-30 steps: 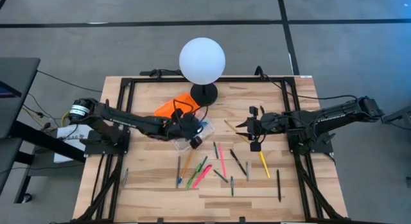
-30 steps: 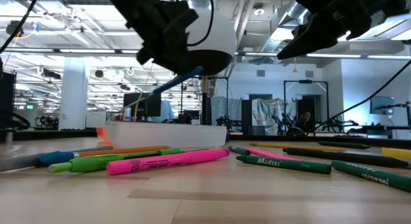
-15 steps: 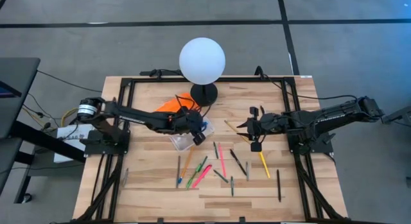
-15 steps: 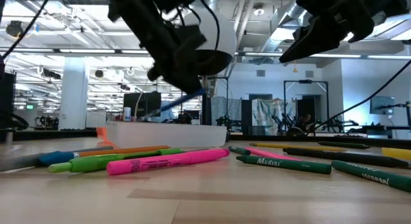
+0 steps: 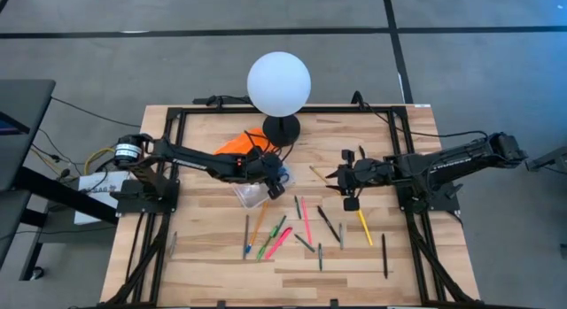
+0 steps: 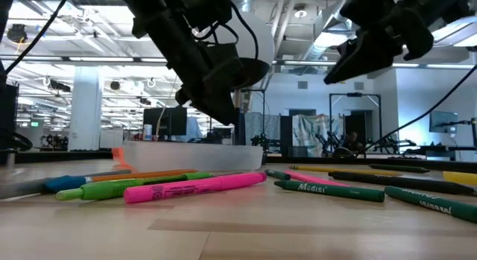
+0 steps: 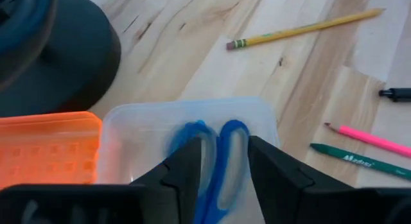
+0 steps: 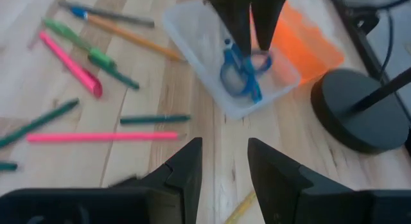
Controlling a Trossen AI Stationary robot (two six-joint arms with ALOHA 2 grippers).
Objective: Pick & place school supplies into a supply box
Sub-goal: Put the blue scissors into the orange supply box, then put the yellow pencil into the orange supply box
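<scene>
While the left pincer (image 7: 218,169) hangs with fingers parted over the clear plastic supply box (image 7: 138,131), blue-handled scissors (image 7: 215,147) lie inside it. Right pincer (image 5: 347,178), parted and empty, waits nearby above the desk (image 5: 213,265). Risk: lifting away carelessly could catch the box wall.

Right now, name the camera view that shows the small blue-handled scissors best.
The right wrist view: the blue-handled scissors lie in the clear plastic box, seen from above, below the left gripper. The left wrist view shows only the handle loops, between the fingers. The high view barely shows them; the low view does not.
</scene>
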